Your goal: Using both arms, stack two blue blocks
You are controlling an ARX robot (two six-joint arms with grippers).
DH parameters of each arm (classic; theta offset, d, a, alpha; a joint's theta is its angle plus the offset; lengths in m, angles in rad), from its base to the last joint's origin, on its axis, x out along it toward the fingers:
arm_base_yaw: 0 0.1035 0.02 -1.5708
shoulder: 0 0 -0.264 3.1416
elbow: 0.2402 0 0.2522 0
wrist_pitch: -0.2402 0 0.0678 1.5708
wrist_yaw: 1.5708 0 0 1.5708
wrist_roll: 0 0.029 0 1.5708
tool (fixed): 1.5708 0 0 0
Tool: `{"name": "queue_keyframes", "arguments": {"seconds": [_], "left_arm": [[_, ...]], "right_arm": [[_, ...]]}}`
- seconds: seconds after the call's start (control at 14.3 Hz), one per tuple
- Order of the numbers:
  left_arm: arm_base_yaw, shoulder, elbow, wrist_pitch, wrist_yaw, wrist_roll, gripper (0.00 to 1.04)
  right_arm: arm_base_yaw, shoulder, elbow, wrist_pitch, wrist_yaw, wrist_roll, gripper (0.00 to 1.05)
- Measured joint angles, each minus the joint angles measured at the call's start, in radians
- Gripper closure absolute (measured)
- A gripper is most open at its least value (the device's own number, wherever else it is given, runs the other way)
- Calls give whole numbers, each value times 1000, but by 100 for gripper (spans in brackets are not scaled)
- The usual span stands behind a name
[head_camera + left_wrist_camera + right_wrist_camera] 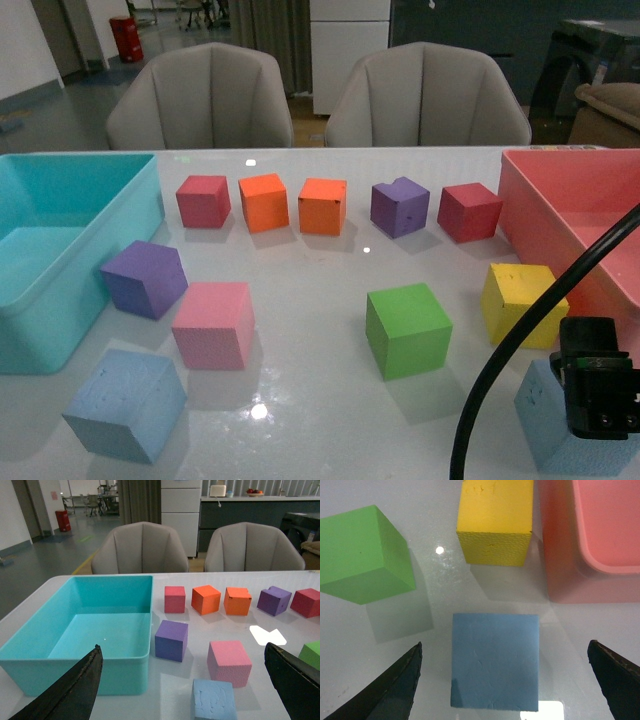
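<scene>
One light-blue block (pixel 125 405) lies at the front left of the white table, in front of a pink cube (pixel 213 325). In the left wrist view this blue block (pixel 214 700) sits low between the wide-apart fingers of my left gripper (pixel 182 647), which is open and holds nothing. The other blue block (pixel 550 420) lies at the front right, partly hidden by the right arm's black wrist housing (pixel 598 392). My right gripper (pixel 505 643) hangs open straight over that blue block (pixel 495 660), with a finger off to each side and no contact.
A teal bin (pixel 60 300) stands at the left and a pink bin (pixel 520 200) at the right. A green cube (pixel 407 330), a yellow cube (pixel 520 303) and a purple cube (pixel 145 278) lie mid-table. Several cubes line the back. A black cable (pixel 520 330) arcs across.
</scene>
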Motion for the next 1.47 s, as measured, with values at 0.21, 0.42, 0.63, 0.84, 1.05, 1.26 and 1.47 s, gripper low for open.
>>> {"name": "queue_keyframes", "arguments": {"seconds": [0.21, 0.42, 0.63, 0.84, 1.05, 1.26, 1.47], "left_arm": [[0, 0, 0, 0, 0, 0, 7], [0, 0, 0, 0, 0, 0, 7], [0, 0, 0, 0, 0, 0, 7], [0, 0, 0, 0, 0, 0, 7], [0, 0, 0, 0, 0, 0, 7], [0, 0, 0, 0, 0, 0, 7], [0, 0, 0, 0, 0, 0, 7]], "right_arm": [[18, 100, 42, 37, -10, 8, 6], [18, 182, 47, 68, -13, 26, 6], [17, 261, 48, 121, -14, 39, 6], [17, 320, 42, 156, -16, 49, 19], [17, 268, 1, 155, 8, 49, 50], [44, 74, -4, 82, 33, 49, 58], [73, 44, 144, 8, 42, 48, 60]]}}
